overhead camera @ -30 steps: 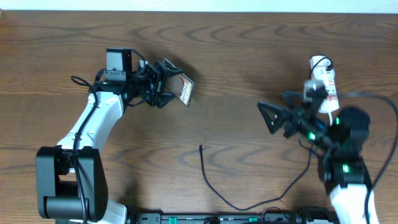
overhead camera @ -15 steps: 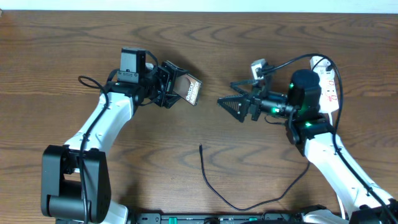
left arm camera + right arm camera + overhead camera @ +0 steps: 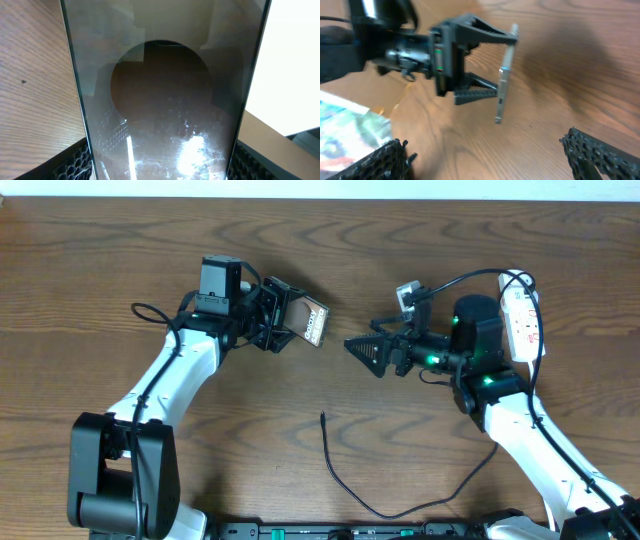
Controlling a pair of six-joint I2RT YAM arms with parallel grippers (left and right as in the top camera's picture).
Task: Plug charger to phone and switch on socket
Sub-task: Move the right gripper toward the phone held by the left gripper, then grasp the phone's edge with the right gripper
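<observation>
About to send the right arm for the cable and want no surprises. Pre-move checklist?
1. Phone clamped in left gripper: ok.
2. Right gripper open and empty: ok.
3. Charger in a gripper: not ok, it lies loose on the table.
4. Charger plugged into phone: not ok.
5. Phone port facing right gripper: cannot tell.
6. Socket switched on: cannot tell.

The table (image 3: 330, 260) is evenly lit from above; only soft shadows are thrown under the arms. Inside the left gripper (image 3: 160, 167), white glare is smeared low across the phone (image 3: 165, 100) glass. Ahead of the right gripper (image 3: 490, 157), everything is rendered blurred and soft.
</observation>
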